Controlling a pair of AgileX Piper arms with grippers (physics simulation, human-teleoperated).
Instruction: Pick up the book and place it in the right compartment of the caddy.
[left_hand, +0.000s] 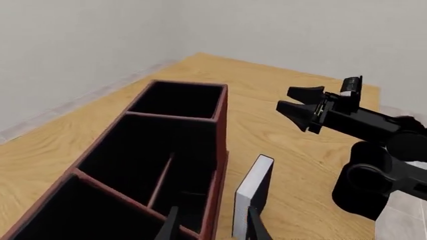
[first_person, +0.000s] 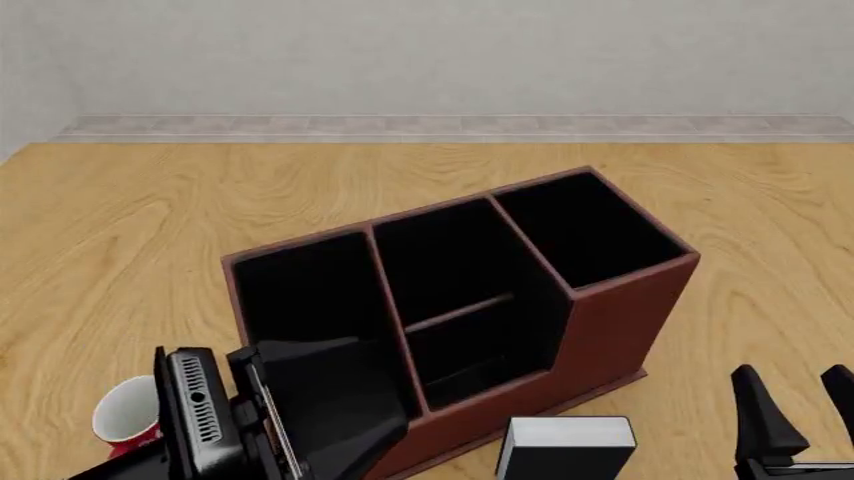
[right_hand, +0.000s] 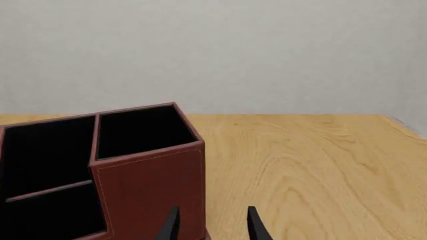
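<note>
Your book (first_person: 566, 447) stands upright on the counter (first_person: 160, 230), just beside the front wall of the caddy (first_person: 607, 325), near that wall's right half. Its white page block faces up and toward the camera in the front view, and its long axis runs roughly along the caddy's front.

The book lies between your two arms. The right tool (first_person: 797, 410) sits just to the right of it, at about the same depth. The left tool (left_hand: 208, 226) looks along the caddy's front wall, with the book (left_hand: 254, 194) close ahead of its fingertips and slightly to one side. The left tool seems better placed to reach the book.

The right tool is open, fingers spread with nothing between them, and touches nothing. In the left wrist view it (left_hand: 301, 107) hangs in the air, open and well above the counter. The left tool is also open and empty.

The right compartment (first_person: 590, 228) is the end cell furthest to the right and toward the back, with full walls all round. It is beyond the book and somewhat to the right.

A red mug (first_person: 127, 410) stands near the left arm, well apart from the book.
</note>
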